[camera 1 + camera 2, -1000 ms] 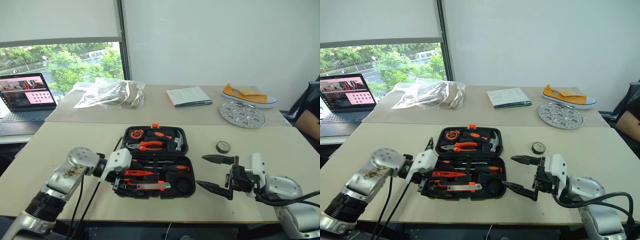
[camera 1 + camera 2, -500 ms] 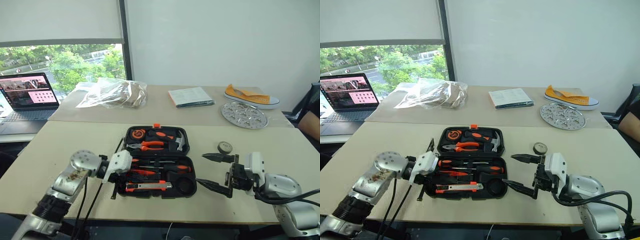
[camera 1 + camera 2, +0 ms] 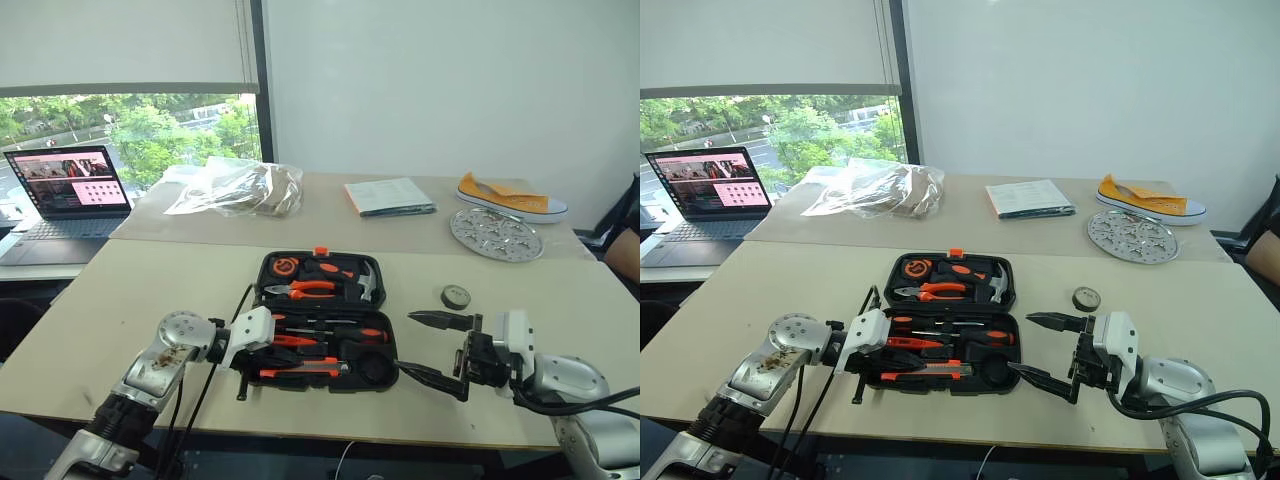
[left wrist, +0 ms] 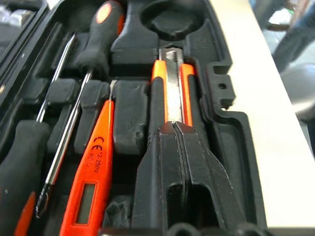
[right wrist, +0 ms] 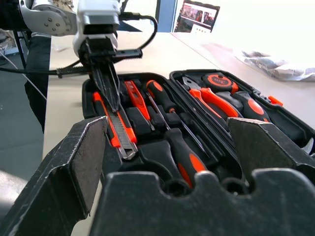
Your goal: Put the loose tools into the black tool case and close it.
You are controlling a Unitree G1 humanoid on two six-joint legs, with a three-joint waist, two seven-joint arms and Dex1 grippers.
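Note:
The black tool case (image 3: 263,272) lies open mid-table, lid flat at the back with pliers and a hammer in it. Its front half holds two screwdrivers (image 4: 106,19), the orange tester (image 4: 91,177) and the utility knife (image 4: 170,83). My left gripper (image 4: 173,127) is shut with nothing between its fingers, tips down on the knife's left end. The round recess (image 3: 375,368) at the case's right end is empty. The dark tape roll (image 3: 455,296) lies on the table right of the case. My right gripper (image 3: 406,343) hangs open and empty beside the case's right edge.
On the far table are a laptop (image 3: 65,190), a crumpled plastic bag (image 3: 235,188), a booklet (image 3: 390,196), a yellow shoe (image 3: 510,196) and a round metal trivet (image 3: 495,232). A person's arm (image 3: 630,235) shows at the right edge.
My left gripper has shut and sunk onto the knife at the case's left end. The right gripper has stayed open and still. The camera has shifted slightly.

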